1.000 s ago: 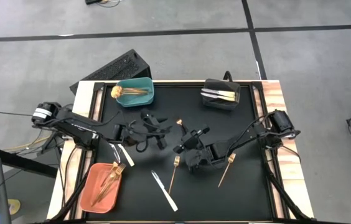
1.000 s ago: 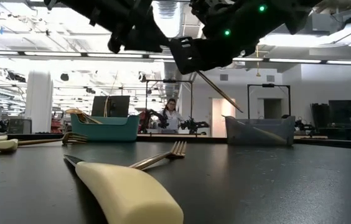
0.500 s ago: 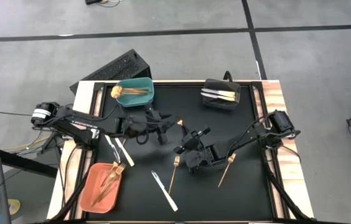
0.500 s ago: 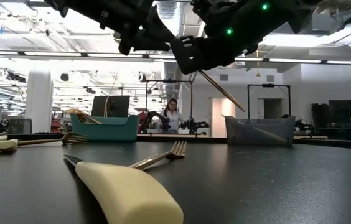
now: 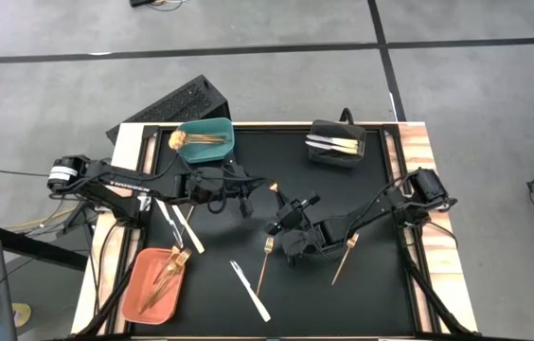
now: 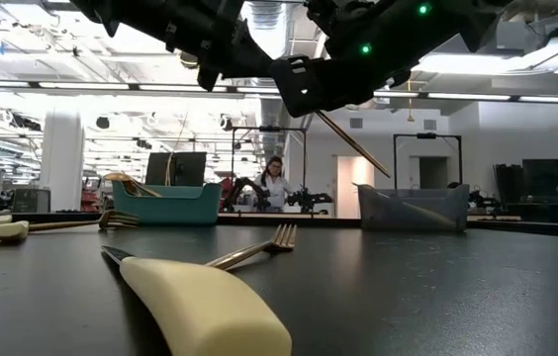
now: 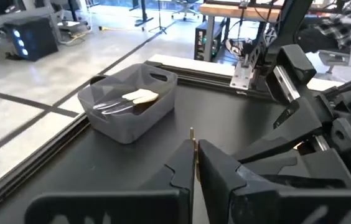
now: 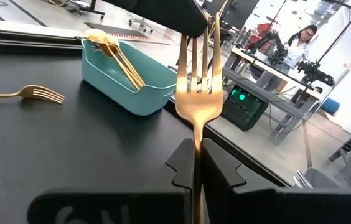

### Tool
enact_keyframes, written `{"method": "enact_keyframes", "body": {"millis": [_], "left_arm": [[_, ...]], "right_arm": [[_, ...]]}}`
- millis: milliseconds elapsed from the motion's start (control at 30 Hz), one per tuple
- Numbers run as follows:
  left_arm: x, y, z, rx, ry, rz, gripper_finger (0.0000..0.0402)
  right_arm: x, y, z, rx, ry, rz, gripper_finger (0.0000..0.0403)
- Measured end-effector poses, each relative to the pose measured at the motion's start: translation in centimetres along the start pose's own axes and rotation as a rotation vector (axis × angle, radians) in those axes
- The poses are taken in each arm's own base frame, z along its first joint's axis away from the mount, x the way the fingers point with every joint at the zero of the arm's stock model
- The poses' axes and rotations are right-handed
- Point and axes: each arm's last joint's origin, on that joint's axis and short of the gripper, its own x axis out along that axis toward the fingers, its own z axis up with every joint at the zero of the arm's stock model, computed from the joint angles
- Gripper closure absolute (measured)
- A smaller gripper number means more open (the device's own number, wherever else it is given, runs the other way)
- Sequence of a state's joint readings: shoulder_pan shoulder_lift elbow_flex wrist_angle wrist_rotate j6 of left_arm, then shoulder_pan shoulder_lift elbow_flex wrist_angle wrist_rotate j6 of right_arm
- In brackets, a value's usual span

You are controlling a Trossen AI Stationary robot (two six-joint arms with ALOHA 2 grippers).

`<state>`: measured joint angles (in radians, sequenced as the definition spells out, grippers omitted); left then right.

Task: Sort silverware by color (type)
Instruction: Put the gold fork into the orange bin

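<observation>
A gold fork [image 8: 197, 93] is held up over the middle of the black mat [image 5: 381, 284], between both arms. My right gripper [image 8: 197, 163] is shut on it from the right. My left gripper [image 7: 194, 163] has come in from the left and is shut at its tined end [image 5: 273, 188]. On the mat lie three more gold forks, a white-handled knife [image 5: 250, 291] and two white-handled pieces [image 5: 184, 227]. My left gripper pinches a thin gold edge [image 7: 193, 146] of the fork between its two fingers, at the tines' tips. It comes nearly level from the table's left, across the fork. The fork is clear of the mat. My right gripper pinches the fork's neck just below the tines [image 8: 197, 140] between its two fingers. The fingers lie along the fork, which points out past them and upward. The handle [image 6: 358, 148] slants down behind the gripper, clear of the mat.
A teal bin [image 5: 204, 140] with gold pieces stands at the far left. A dark grey bin [image 5: 335, 144] with white-handled pieces stands at the far right. An orange tray [image 5: 158, 282] with copper forks lies near left. A black crate [image 5: 177, 102] leans beyond the table.
My left gripper has moved toward the table's right, up to the tined end of the fork, and has shut there. My right gripper and the fork have kept still.
</observation>
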<state>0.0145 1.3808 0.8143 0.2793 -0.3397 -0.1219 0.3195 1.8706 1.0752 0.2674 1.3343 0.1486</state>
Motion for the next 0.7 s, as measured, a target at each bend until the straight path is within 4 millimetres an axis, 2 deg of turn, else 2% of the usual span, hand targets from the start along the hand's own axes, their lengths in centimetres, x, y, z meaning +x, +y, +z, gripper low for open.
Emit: {"method": "enact_keyframes", "body": {"millis": [400, 700], "left_arm": [[0.08, 0.23, -0.02, -0.016, 0.007, -0.005, 0.0341], [0.08, 0.22, -0.02, -0.011, 0.006, -0.005, 0.0348]], "right_arm": [[0.01, 0.00, 0.03, 0.003, -0.001, 0.001, 0.0364], [0.27, -0.06, 0.14, -0.031, -0.002, -0.006, 0.0364]]}}
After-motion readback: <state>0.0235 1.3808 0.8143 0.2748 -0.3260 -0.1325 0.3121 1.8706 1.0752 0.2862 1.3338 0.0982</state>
